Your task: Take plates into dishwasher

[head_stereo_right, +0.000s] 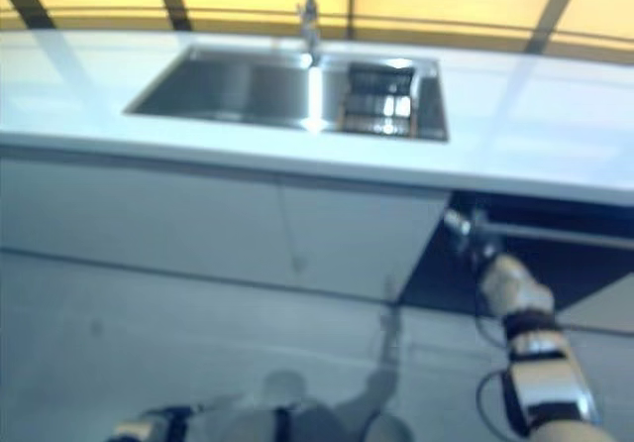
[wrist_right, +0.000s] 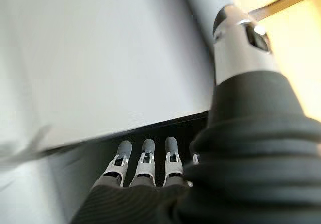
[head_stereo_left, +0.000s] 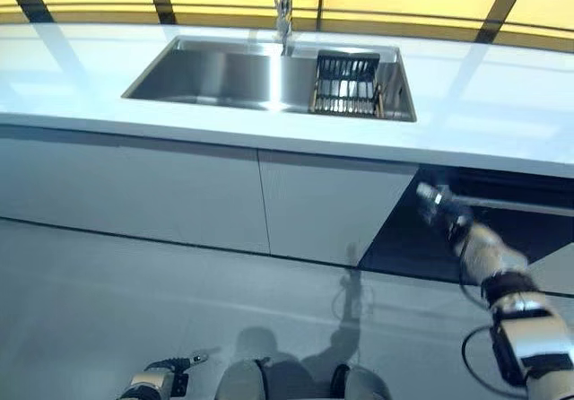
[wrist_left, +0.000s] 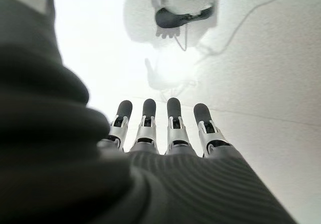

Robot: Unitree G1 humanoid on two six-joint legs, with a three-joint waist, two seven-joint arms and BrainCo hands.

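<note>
The dark wire dish rack [head_stereo_left: 347, 83], with no plates in it, was way up at the top of the frame, so let me work out from the bottom.

Lowest down, the left hand [head_stereo_left: 163, 378] hung at the bottom left over the grey floor [head_stereo_left: 108, 292], fingers straight and relaxed, holding nothing. A bit further up on the right side, the right hand [head_stereo_left: 439, 204] was reaching at the handle of the closed dark dishwasher front [head_stereo_left: 502, 225] under the white countertop [head_stereo_left: 502, 104]. Its fingers [wrist_right: 145, 159] looked straight and empty in the wrist view, pointing at that dark front. Left of it were the flat grey cabinet fronts [head_stereo_left: 179, 185].

Then the counter, and sunk into it the stainless steel sink [head_stereo_left: 224, 75] with a chrome tap [head_stereo_left: 284, 5] behind, and the rack sitting in the sink's right end.

My worry: the hand could skid off the edge of the dishwasher front without catching it. Also that rack was well apart from both hands, so a long reach over the counter could knock it.
</note>
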